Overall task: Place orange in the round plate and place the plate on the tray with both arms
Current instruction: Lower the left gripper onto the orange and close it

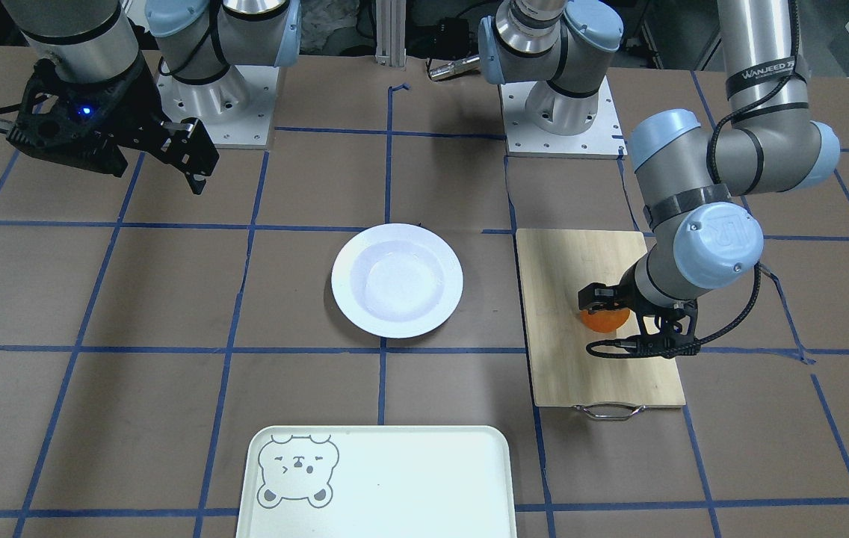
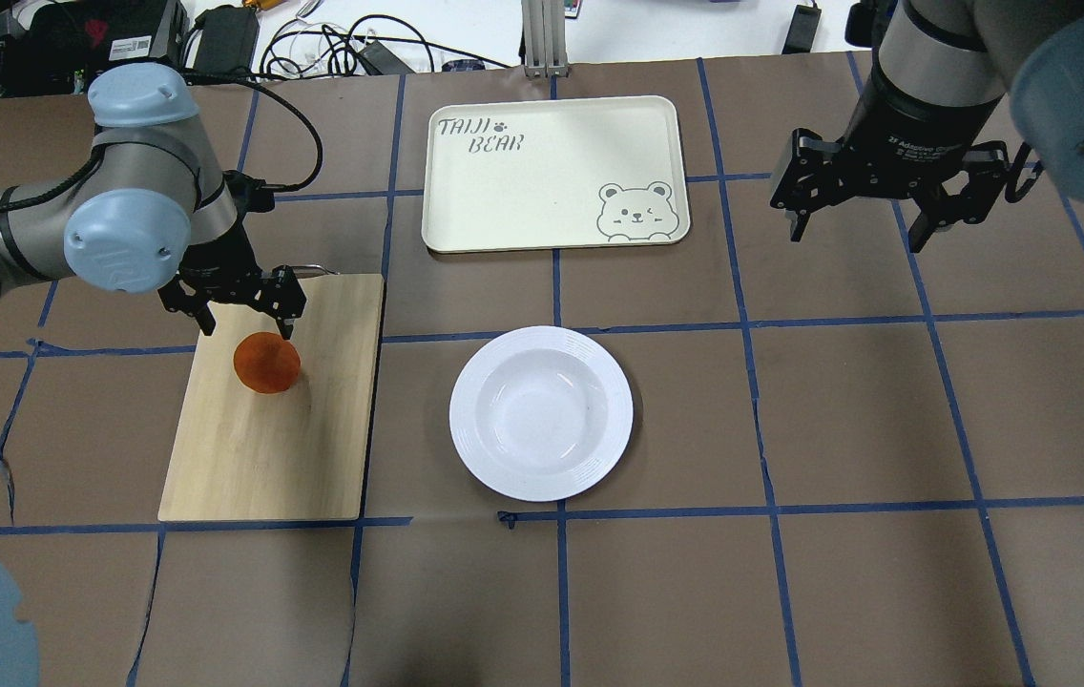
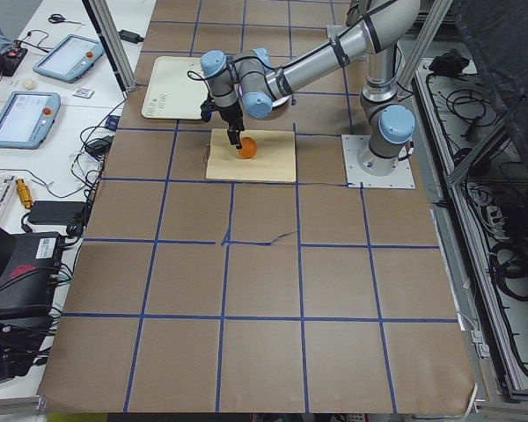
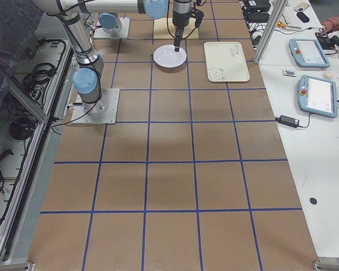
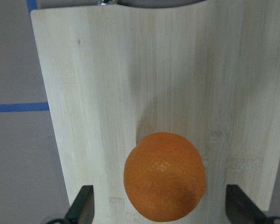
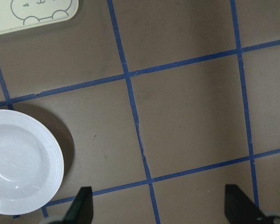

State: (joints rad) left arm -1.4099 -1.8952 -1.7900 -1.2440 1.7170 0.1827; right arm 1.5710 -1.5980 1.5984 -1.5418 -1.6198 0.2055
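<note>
A wide bench [image 2: 885, 429], covered in brown paper and marked into squares with blue tape, carried everything. A pale cream rectangular tray [image 2: 542, 181], smooth, with rounded corners, a raised rim and a grey bear face in one corner, lay at the bench's edge farthest from the robot. The front-facing view cut off its outer part.

A light bamboo cutting board [image 2: 265, 448] lay toward the bench's left end. Its metal handle [image 1: 604, 411] showed plainly from the front but was mostly hidden from overhead.

A glossy white round plate [image 2: 541, 413], with a ridged wide rim and a shallow sunken centre, sat near the bench's middle, well apart from board and tray.

A small round bright-orange orange [image 2: 266, 363] with dimpled skin rested near the middle of the board. From the front, the black left gripper hid its upper part.

The black left gripper [image 2: 247, 324] was spread wide and gripped nothing. In the wrist view only its fingertips [image 5: 81, 207] showed, with the orange between them and a gap on each side. They were above it, not level with it.

The black right gripper [image 2: 854, 239] hung over the bench's right side, also spread wide, holding nothing.
</note>
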